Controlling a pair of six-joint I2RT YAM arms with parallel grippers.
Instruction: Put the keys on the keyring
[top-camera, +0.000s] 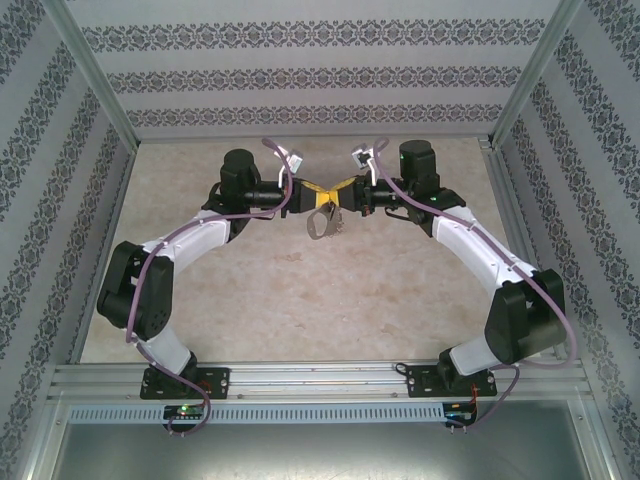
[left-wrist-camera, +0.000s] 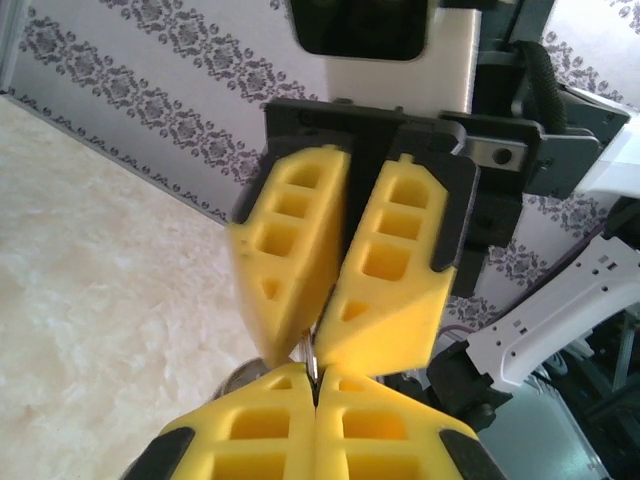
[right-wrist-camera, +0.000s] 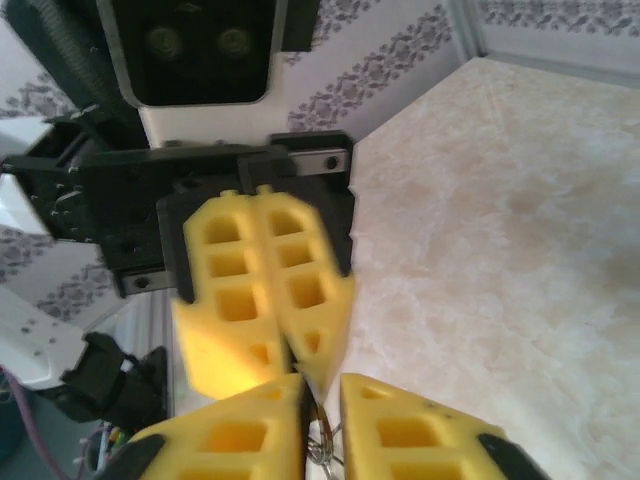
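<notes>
two arms meet tip to tip over the far middle of the table (top-camera: 300, 300). the left gripper (left-wrist-camera: 313, 388) is clenched tight, with a thin sliver of the grey ring (left-wrist-camera: 313, 366) nipped between its yellow fingers. the right gripper (right-wrist-camera: 320, 400) has its fingers a little apart; the ring's metal sits in the gap and looks released. seen from above, the ring hangs just under the joined fingertips, off the table.

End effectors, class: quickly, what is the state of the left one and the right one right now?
Left end effector: closed, holding the keyring.
Right end effector: open, gap between its fingers.
</notes>
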